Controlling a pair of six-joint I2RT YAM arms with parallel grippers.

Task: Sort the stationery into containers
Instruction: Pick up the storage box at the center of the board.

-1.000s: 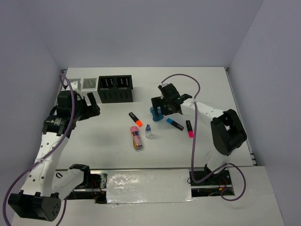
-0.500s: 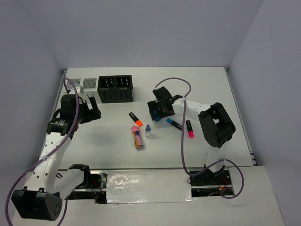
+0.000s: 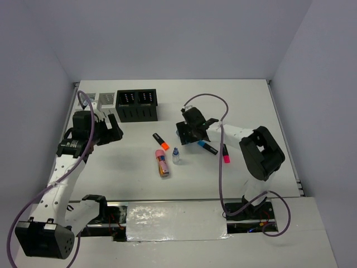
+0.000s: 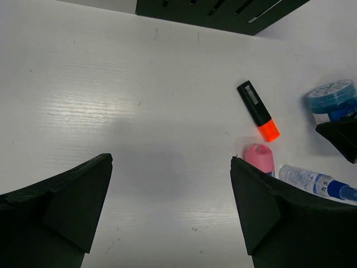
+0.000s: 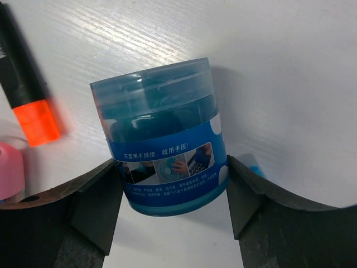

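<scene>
High rear view facing down, wrist views close above table (image 4: 111, 111), likely sharing orange highlighter (image 4: 258, 110)

Table (image 3: 251, 106) holds 4 boxes (image 3: 138, 105), 3 highlighters (image 3: 161, 141), a tube (image 3: 162, 163), a bottle (image 3: 176, 156), a blue jar (image 5: 162, 145).

Worktop (image 4: 139, 84) was white with a faint wood-grain texture and a soft sheen, not properly glossy. The jar (image 5: 162, 139) looked like smooth see-through blue plastic with a shiny printed label round it. Right gripper (image 5: 172, 187) jaws were matt black plastic, a bit grainy. Highlighter (image 4: 254, 103) was black plastic with an orange cap, and the bottle (image 4: 309, 180) was clear plastic.
</scene>
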